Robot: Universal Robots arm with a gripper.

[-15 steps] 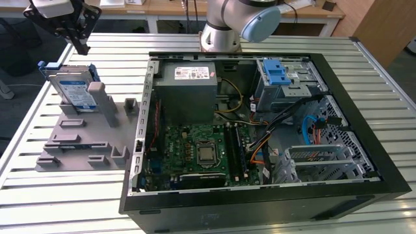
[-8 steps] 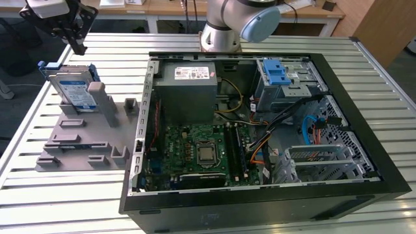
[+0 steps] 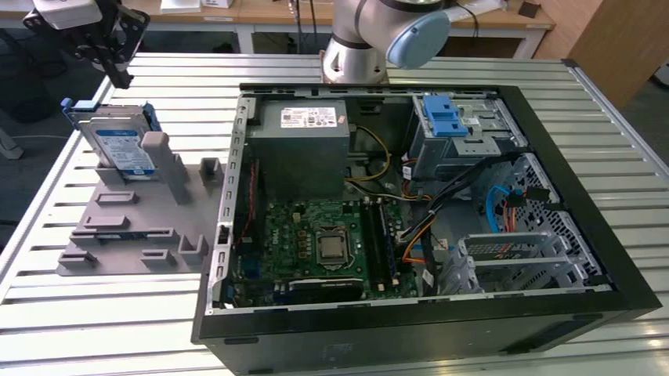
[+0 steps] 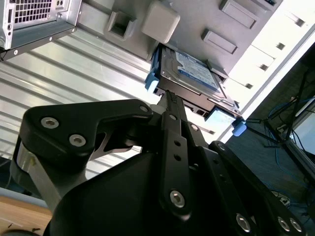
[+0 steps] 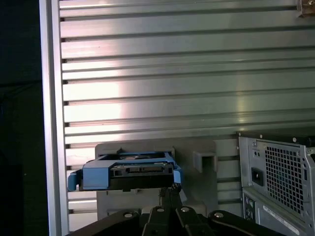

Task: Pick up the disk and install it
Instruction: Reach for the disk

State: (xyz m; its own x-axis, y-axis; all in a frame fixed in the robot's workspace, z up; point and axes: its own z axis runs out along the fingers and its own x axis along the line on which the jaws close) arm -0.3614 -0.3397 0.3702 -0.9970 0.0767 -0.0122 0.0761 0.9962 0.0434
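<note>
We are seeing the arm's [image 3: 366,35] end effector [image 3: 124,77] hovering over the far end of a grey holder [image 3: 131,227] on the slatted metal tabletop [image 3: 94,321]. Its black fingers [image 4: 172,129] are drawn together to a point and are gripping nothing. Just below them the disk [image 3: 117,145] is standing on edge in the holder, silver with a blue-and-white label and framed by its blue carrier. It is sitting well to the exterior view's left of the open computer case [image 3: 418,333], not yet installed. In the second wrist view the fingertips are lining up close to the near edge of the disk [image 4: 194,71], and we cannot tell from there whether they are touching it. In the exterior view we are seeing a gap between the two. In the first wrist view the disk [image 5: 130,172] is showing its connector edge just beyond the end effector [image 5: 170,191], with the case's [image 5: 280,182] vented rear panel beside it. Inside the case a blue latch [image 3: 444,117] is sitting atop the drive cage, near the grey power supply [image 3: 303,149] and above the green motherboard [image 3: 324,235].
</note>
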